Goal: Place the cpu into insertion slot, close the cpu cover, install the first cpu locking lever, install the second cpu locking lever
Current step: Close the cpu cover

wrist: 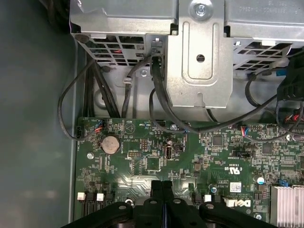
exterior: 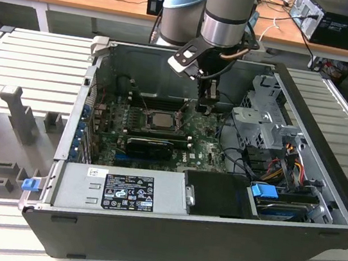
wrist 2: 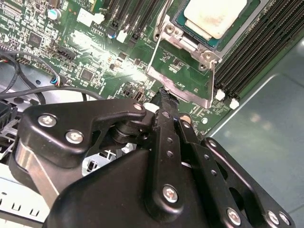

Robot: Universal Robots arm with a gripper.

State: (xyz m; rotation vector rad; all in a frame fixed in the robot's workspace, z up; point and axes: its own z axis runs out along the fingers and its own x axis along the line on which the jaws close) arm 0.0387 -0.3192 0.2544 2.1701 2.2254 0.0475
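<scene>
The gripper, fingers pressed together and empty, points at the free edge of the raised cover. The chip sits in its socket on the green board.

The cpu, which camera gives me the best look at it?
The second wrist view: the cpu is close, its silver top lying in the insertion slot, though the picture's edge cuts it. The exterior view shows the cpu whole but small, mid-board. The first wrist view faces the board near a drive cage.
</scene>
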